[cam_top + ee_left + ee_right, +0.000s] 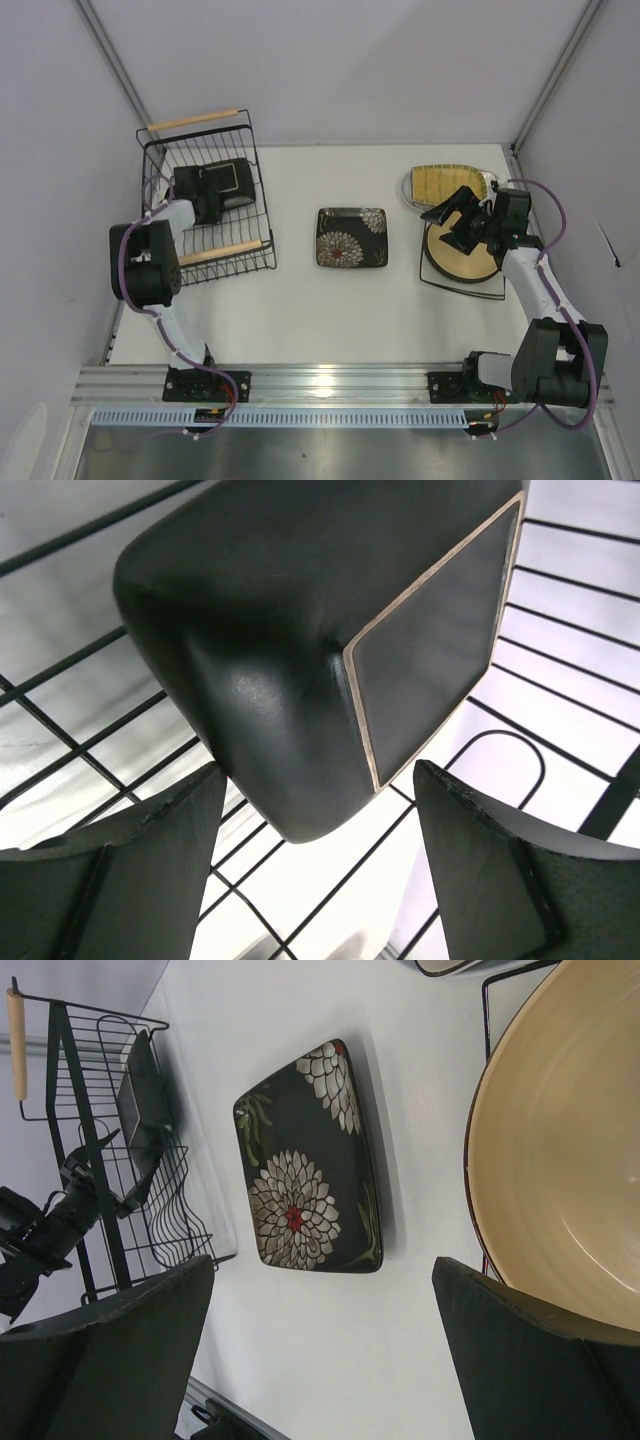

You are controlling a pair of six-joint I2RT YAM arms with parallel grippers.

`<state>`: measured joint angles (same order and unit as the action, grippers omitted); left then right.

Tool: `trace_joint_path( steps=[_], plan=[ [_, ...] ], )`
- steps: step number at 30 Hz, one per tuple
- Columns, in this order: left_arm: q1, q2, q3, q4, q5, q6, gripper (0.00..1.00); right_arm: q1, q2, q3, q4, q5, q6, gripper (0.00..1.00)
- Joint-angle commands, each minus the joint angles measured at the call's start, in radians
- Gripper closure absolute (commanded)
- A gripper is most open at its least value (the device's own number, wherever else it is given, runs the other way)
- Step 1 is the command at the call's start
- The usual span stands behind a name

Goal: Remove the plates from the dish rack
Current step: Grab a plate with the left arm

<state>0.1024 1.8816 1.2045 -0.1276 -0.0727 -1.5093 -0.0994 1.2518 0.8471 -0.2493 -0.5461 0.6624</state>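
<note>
White table enclosed by plain pale walls, aluminium rail along its near edge

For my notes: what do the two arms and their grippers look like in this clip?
The left arm and right arm match: white links, bulky black joints, a purple cable looped along each. The left gripper and right gripper are black, with broad matte wedge fingers.

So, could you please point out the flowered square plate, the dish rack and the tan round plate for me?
flowered square plate (352,237), top view, its centre.
dish rack (193,120), top view, far wooden handle.
tan round plate (560,1140), right wrist view, inner surface.
</note>
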Motion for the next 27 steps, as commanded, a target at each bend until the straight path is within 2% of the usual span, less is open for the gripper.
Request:
trace_joint_path(
  steps=[1,15,22,27],
  plan=[
    [0.013,-0.067,0.01,0.123,-0.003,0.003,0.2,-0.002,-0.02,-0.005,0.019,0.003,-0.004,0.0],
    [0.023,-0.125,0.059,0.204,0.014,0.024,0.21,-0.005,-0.023,-0.003,0.019,0.005,-0.003,0.0],
    [0.023,-0.127,0.116,0.189,0.007,0.05,0.21,0.001,-0.015,-0.003,0.025,0.003,0.0,0.0],
    [0.023,-0.114,0.074,0.253,-0.01,0.041,0.21,0.0,-0.015,-0.002,0.016,0.003,-0.009,0.0]
  ],
)
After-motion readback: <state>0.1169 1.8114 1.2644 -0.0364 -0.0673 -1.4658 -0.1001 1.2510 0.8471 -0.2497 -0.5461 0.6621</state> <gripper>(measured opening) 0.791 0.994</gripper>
